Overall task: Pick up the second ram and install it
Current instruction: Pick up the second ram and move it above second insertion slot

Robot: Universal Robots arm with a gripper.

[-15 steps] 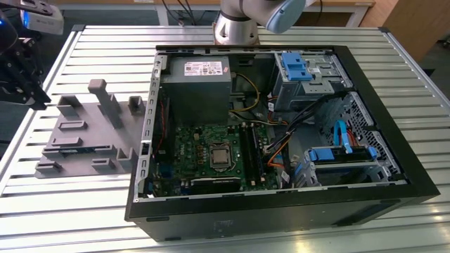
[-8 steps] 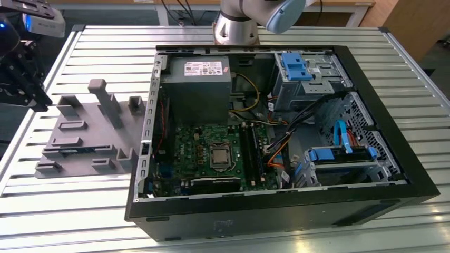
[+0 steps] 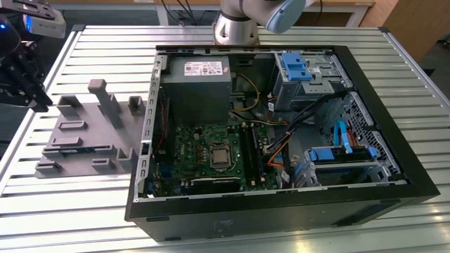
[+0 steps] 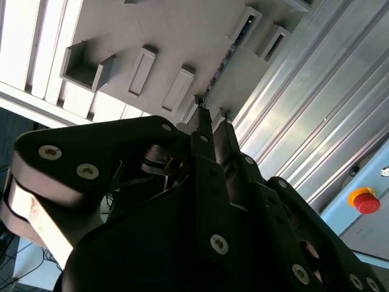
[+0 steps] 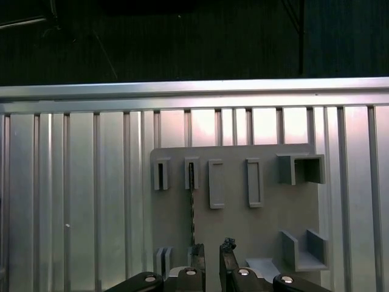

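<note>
A robotics lab: slatted aluminium bench [image 3: 70, 211], opened computer case [image 3: 281, 211], emergency-stop button [image 4: 364, 201].

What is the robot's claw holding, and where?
Nothing: the black gripper, jaws apart and empty, hangs above the grey plastic tray, where the thin ram stick stands edge-on.

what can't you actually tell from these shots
1. Faces of the second ram: hidden, since it stands edge-on in both wrist views.
2. Its near end: the gripper overlaps it in the first wrist view, so contact is unclear.
3. In the exterior view the gripper is dark and cut off by the picture's edge.
4. On the motherboard, the memory slots are too small and dark in the exterior view to judge.
</note>
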